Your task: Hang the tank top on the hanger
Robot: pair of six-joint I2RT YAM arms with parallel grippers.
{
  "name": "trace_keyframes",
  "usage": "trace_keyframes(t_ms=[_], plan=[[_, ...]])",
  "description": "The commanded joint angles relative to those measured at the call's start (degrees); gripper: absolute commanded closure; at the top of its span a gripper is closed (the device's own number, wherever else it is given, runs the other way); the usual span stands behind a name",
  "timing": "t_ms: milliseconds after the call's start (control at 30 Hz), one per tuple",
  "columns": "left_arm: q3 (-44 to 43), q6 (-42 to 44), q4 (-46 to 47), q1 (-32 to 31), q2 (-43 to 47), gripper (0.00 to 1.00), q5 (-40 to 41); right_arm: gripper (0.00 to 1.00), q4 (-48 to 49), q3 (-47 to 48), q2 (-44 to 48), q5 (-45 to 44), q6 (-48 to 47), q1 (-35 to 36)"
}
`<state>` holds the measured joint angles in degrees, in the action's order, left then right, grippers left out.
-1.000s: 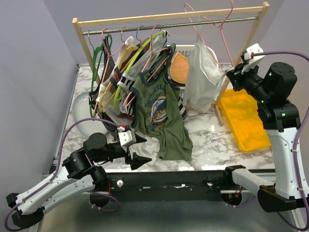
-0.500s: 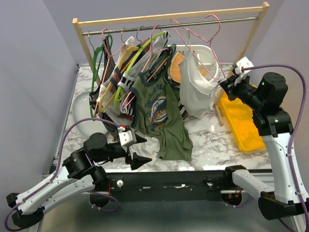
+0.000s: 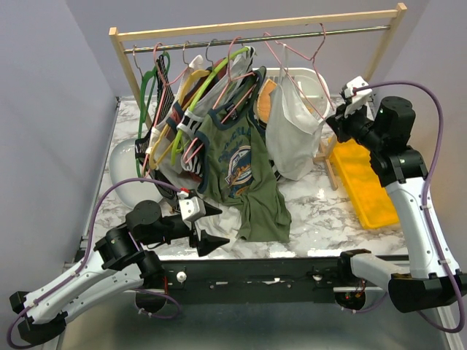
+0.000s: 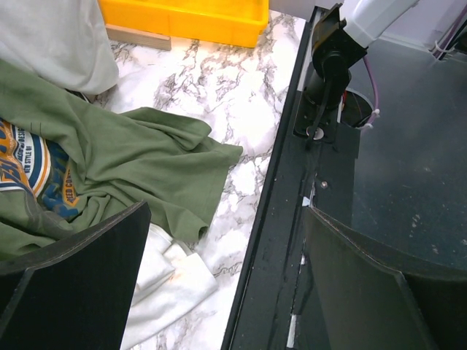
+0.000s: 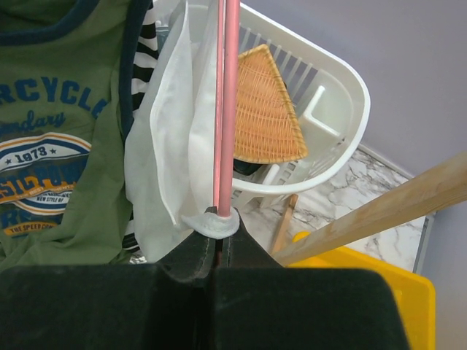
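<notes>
Right wrist view: right claw (image 5: 219, 239) clamps hanger (image 5: 228, 109), tank top (image 5: 171, 160); left claw (image 4: 226, 215) apart.

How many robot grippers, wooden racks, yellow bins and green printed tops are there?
Grippers: 2 (left gripper; right gripper, clamping the pink hanger)
Wooden clothes rack: 1
Yellow bin: 1
Olive-green printed tank top: 1
Total: 5

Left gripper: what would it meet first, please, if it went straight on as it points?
Probably the trailing hem of the green top on the table, though depth is unclear.
</notes>
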<state>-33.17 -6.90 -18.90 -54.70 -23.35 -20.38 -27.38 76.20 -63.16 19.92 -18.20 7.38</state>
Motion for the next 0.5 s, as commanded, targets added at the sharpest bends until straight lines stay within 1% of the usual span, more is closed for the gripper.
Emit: trace_keyframes(t_ms=[0,67,133,400,467], plan=[[0.7,0.0,1.4,0.3,0.2,0.01,-1.7,1.00,3.2,-0.4,-1.7,-0.9,2.0,-0.3],[0.7,-0.1,1.4,0.3,0.2,0.01,-1.7,0.99,2.4,-0.7,-2.1,1.3,1.5,0.0],[0.8,-0.1,1.5,0.3,0.2,0.01,-1.8,1.00,1.9,-1.2,-2.1,1.5,0.0,1.0],[0.7,-0.2,1.6,0.8,-0.5,0.01,-2.2,1.00,-1.4,0.3,-4.1,-2.6,-3.1,8.9],[0.8,-0.2,1.7,0.9,-0.6,0.01,-2.2,0.97,-2.1,0.8,-4.6,-2.9,-3.5,10.2]])
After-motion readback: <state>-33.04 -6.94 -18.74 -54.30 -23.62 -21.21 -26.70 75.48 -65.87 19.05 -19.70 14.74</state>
